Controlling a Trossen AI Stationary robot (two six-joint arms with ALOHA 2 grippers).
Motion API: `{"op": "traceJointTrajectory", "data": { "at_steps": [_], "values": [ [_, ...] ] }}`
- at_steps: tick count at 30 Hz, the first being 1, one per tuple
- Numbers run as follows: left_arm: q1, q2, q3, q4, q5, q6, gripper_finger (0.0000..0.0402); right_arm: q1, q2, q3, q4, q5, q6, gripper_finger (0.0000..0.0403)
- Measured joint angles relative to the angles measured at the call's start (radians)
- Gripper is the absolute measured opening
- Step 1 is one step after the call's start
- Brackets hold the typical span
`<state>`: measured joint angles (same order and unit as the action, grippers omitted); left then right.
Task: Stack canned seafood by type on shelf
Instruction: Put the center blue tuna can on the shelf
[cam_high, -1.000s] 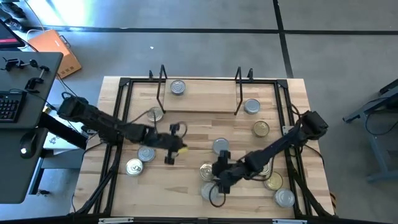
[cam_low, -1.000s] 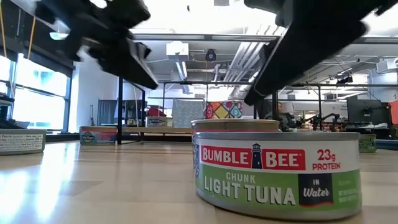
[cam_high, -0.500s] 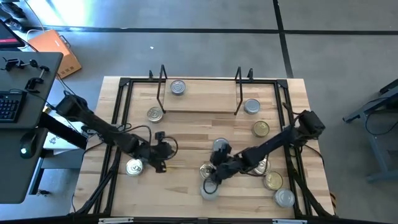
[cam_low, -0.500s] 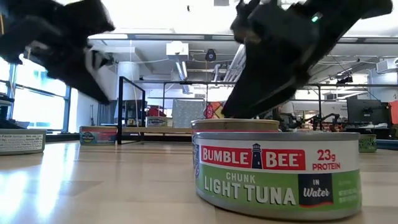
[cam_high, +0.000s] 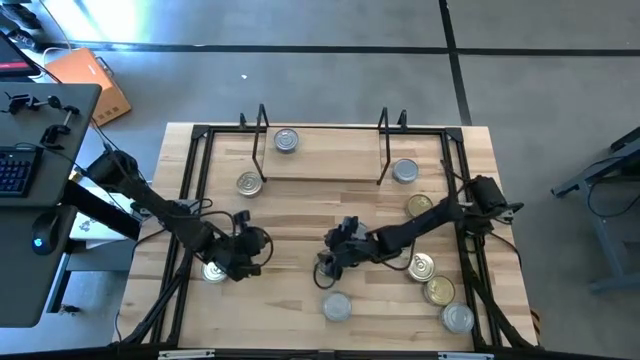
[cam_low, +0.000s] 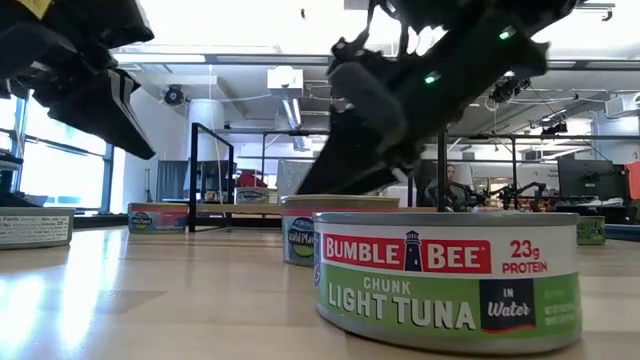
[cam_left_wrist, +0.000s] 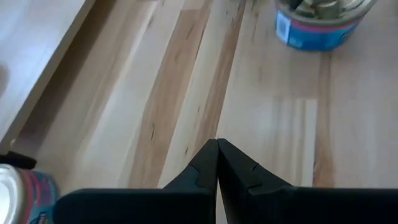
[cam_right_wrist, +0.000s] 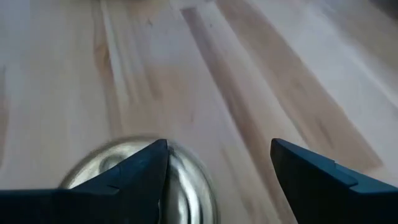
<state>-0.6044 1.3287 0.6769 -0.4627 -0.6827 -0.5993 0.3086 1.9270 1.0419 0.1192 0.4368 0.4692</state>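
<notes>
Right gripper (cam_high: 326, 268) spread wide, gold-topped tin (cam_right_wrist: 134, 180) just beside one finger, not between; left gripper (cam_left_wrist: 217, 163) pressed together, empty.

Behind your table you see a grey concrete floor (cam_high: 330, 75), a black desk (cam_high: 30, 200) with a keyboard (cam_high: 12, 172), and bright windows (cam_low: 55, 160).

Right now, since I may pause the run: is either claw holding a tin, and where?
Nothing is held. The left claw is shut on nothing above bare table. The right claw is open, a tin beneath it, ungripped.
</notes>
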Motion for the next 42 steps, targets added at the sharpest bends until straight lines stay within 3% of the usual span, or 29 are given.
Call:
{"op": "traceJointTrajectory", "data": {
  "at_steps": [14,20,23,28,34,42],
  "values": [
    [0.002,0.001,-0.059,0.120,-0.006,-0.018,0.0000,-0.097,0.185,0.263,0.022,0.109,-0.179,0.0279],
    [-0.015,0.001,-0.091,0.134,0.000,-0.110,0.0000,-0.117,0.175,0.303,0.038,0.114,-0.318,0.0279],
    [-0.039,0.001,-0.125,0.215,0.001,-0.130,0.0000,-0.110,0.121,0.302,0.008,0.108,-0.361,0.0279],
    [-0.071,0.001,-0.204,0.410,-0.001,-0.118,0.0000,-0.076,0.021,0.303,-0.209,0.007,-0.358,0.0279],
    [-0.054,0.001,-0.300,0.615,-0.001,-0.103,0.0000,-0.046,-0.043,0.303,-0.485,-0.192,-0.311,0.0279],
    [0.000,0.012,-0.354,0.767,0.076,-0.036,0.0000,-0.044,0.040,0.302,-0.526,-0.291,-0.223,0.0289]
  ]
}}
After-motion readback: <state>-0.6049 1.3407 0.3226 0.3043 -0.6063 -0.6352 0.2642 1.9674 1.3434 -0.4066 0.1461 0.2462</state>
